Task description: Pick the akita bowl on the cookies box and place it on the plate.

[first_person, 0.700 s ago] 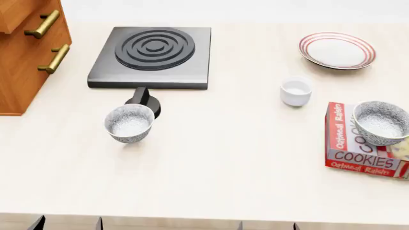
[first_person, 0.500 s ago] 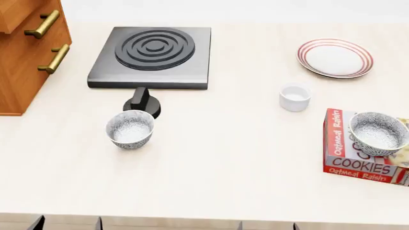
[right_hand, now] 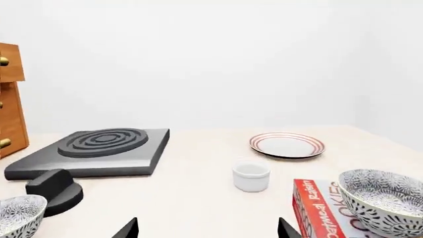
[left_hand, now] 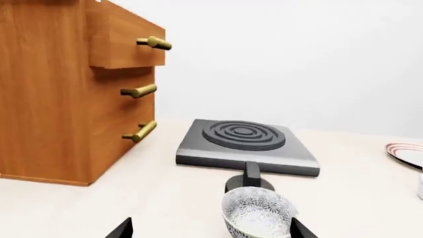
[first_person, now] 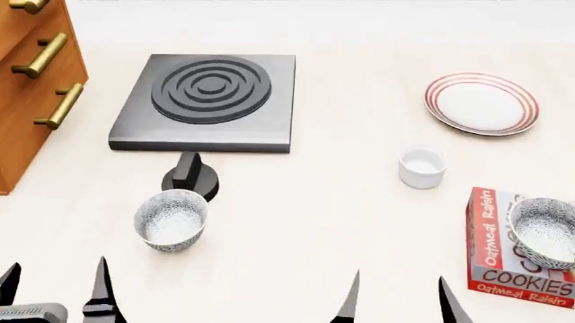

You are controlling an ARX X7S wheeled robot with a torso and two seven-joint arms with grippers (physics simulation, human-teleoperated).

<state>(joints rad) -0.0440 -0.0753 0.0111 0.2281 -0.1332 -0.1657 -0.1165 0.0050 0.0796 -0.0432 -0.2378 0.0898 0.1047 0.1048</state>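
The akita bowl point(first_person: 545, 232) sits upright on the red-and-white cookies box point(first_person: 492, 259) at the table's right edge; the right wrist view shows the bowl point(right_hand: 383, 201) and the box point(right_hand: 317, 203) too. Farther back on the right lies the red-ringed plate point(first_person: 481, 104), with nothing on it. My right gripper point(first_person: 400, 303) is open near the front edge, left of the box and well short of the bowl. My left gripper point(first_person: 54, 296) is open at the front left, holding nothing. In the left wrist view a second speckled bowl point(left_hand: 258, 213) stands just ahead of the left gripper point(left_hand: 211, 230).
A second speckled bowl point(first_person: 171, 219) stands front left, behind it a black knob point(first_person: 190, 178) and a dark stove plate point(first_person: 206, 101). A small white cup point(first_person: 421, 165) stands between plate and box. A wooden drawer cabinet point(first_person: 31, 81) fills the far left.
The head view has shifted, so everything sits lower in the picture and both grippers' fingertips now show at the bottom edge. The bowl stays on the box.
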